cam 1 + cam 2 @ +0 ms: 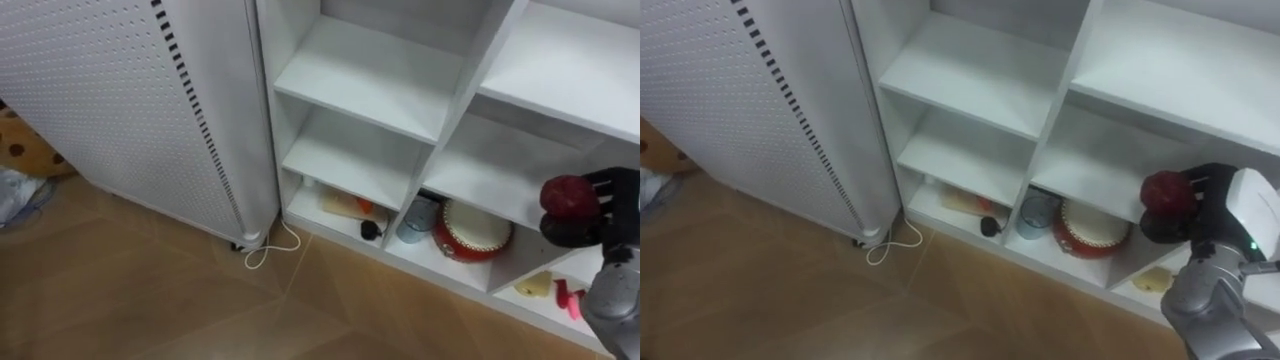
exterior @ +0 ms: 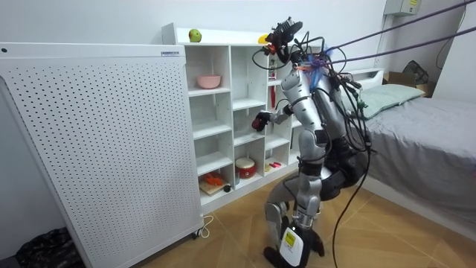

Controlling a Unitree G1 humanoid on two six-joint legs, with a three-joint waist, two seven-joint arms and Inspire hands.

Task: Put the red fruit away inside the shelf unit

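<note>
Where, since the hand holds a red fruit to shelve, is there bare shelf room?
Bare: the upper left shelf, the middle left shelf below it, and the middle shelf right of the divider, beside the right hand gripping the red fruit. Crowded: the bottom row, with a cup, a red round box and small items.

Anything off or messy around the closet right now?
Nothing spilled or broken. A loose white cord loops on the floor at the foot of the perforated panel, a possible snag. The right hand holds a red fruit before the shelves.
</note>
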